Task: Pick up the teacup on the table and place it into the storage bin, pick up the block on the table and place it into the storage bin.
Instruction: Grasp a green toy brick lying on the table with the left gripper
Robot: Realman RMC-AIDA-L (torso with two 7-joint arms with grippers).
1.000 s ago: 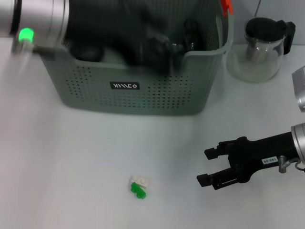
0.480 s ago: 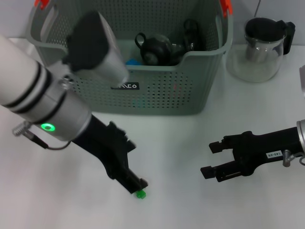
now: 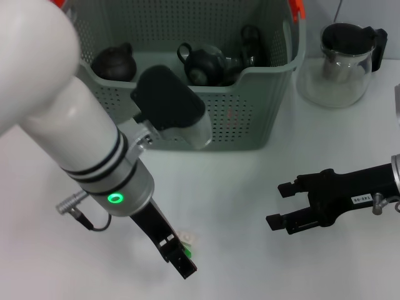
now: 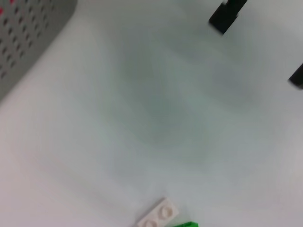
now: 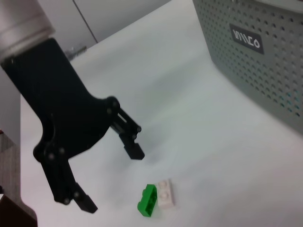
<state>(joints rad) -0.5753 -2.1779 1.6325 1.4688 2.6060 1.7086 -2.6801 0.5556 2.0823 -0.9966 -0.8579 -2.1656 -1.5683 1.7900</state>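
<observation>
1. Your left pincer [image 3: 181, 259] hangs spread over the two small toy blocks, one green and one white, on the white counter [image 3: 250, 187] — blocks just beside one tip.
2. The right pincer [image 3: 282, 205], also spread, waits well apart.

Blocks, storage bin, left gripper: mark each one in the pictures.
blocks [image 5: 155, 199], right wrist view, on the seam where the green and white ones meet.
storage bin [image 3: 250, 112], head view, on its perforated front wall.
left gripper [image 5: 115, 181], right wrist view, midway between its open black fingertips, above the table.
</observation>
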